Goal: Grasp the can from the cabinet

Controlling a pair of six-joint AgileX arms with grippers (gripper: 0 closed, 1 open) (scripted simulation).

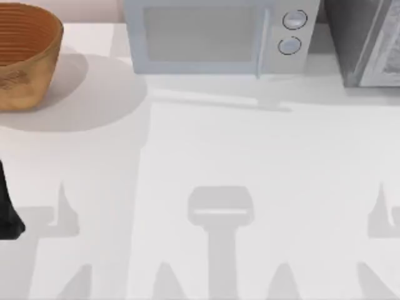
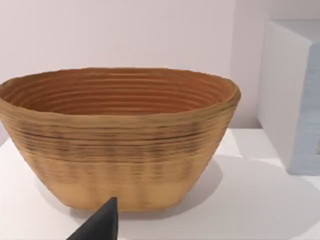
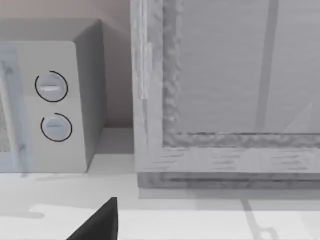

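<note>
- Starting at the lower edge of the top view, we see a bare white table [image 1: 206, 156] crossed by grey shadows of our two arms and of something overhead.
- At the lower left edge of that view a dark piece of our left arm [image 1: 7, 212] pokes in. Its wrist view has one dark fingertip [image 2: 100, 225] at the bottom, so whether the left gripper is wide or narrow we cannot tell.
- Our right arm's wrist view likewise has a single dark fingertip [image 3: 97, 222] at the bottom centre; its spread cannot be told either, and nothing appears held.
- Farther back, at the upper left of the top view, sits a woven basket [image 1: 25, 56], which looks empty from the left wrist.
- At upper centre stands a pale microwave [image 1: 219, 37] with two round knobs [image 1: 291, 32] on its right side.
- At the upper right corner is the grey cabinet [image 1: 365, 44], just beside the microwave.
- The right wrist looks into the cabinet front [image 3: 225, 90]. We cannot make out the can inside, so its place is unknown.
- Our judgement: the reach has not begun. The risks are reaching in blind, clipping the cabinet frame or the microwave, or knocking an unseen can over.
</note>
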